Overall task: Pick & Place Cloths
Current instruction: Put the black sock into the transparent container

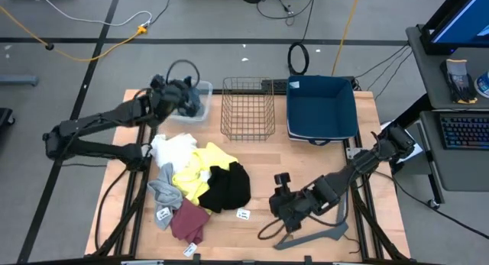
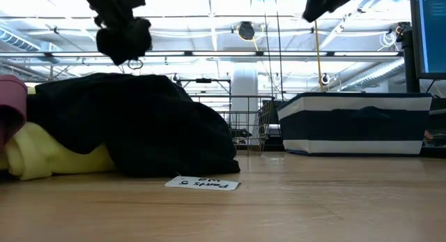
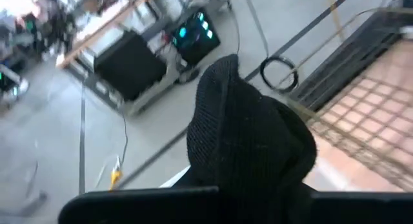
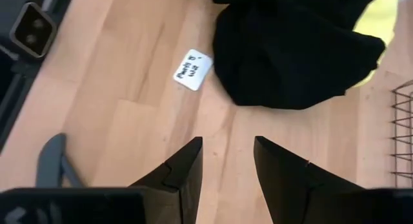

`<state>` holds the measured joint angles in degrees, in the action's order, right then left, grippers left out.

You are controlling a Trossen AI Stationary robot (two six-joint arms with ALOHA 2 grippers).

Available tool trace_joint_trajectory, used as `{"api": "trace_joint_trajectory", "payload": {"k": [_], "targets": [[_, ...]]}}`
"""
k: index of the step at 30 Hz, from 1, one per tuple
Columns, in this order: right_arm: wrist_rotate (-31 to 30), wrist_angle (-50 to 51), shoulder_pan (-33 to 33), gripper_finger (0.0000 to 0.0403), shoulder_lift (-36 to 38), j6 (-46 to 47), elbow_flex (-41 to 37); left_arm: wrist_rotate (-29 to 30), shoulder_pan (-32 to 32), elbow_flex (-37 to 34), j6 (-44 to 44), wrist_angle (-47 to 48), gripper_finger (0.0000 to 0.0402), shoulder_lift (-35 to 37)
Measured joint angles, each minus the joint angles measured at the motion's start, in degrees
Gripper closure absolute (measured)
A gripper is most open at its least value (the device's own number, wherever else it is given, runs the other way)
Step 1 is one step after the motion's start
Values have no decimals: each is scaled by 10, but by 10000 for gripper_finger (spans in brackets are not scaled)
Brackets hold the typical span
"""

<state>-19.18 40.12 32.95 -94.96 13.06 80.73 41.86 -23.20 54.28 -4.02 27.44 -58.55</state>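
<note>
A pile of cloths lies on the table's left half: white (image 1: 172, 149), yellow (image 1: 200, 166), black (image 1: 228, 187), grey (image 1: 164, 192) and maroon (image 1: 187, 219), with white tags (image 1: 243, 214) beside them. My left gripper (image 1: 182, 97) is at the far left, shut on another black cloth (image 3: 248, 137), above a clear plastic tub (image 1: 200, 105). My right gripper (image 4: 227, 141) stands open above bare wood, right of the pile's black cloth (image 4: 290, 50), with nothing between its fingers. My left gripper holds a bunched black knit cloth (image 3: 245, 179); the cloth itself hides the fingers and the place of contact. The bundle (image 2: 124, 36) hangs below the gripper, lifted clear of the table.
A wire basket (image 1: 248, 108) stands at the far middle, with a dark blue fabric bin (image 1: 321, 108) to its right. A grey bracket (image 1: 313, 236) lies near the front edge beside my right arm. Bare wood lies at the front right.
</note>
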Motion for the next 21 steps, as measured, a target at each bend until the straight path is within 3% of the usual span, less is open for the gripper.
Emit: {"api": "trace_joint_trajectory", "payload": {"k": [11, 21], "targets": [[-1, 0, 24, 273, 0, 0, 0, -146, -205, 0, 53, 0, 394, -68], [-1, 0, 24, 273, 0, 0, 0, -211, -272, 0, 94, 60, 393, -158]]}}
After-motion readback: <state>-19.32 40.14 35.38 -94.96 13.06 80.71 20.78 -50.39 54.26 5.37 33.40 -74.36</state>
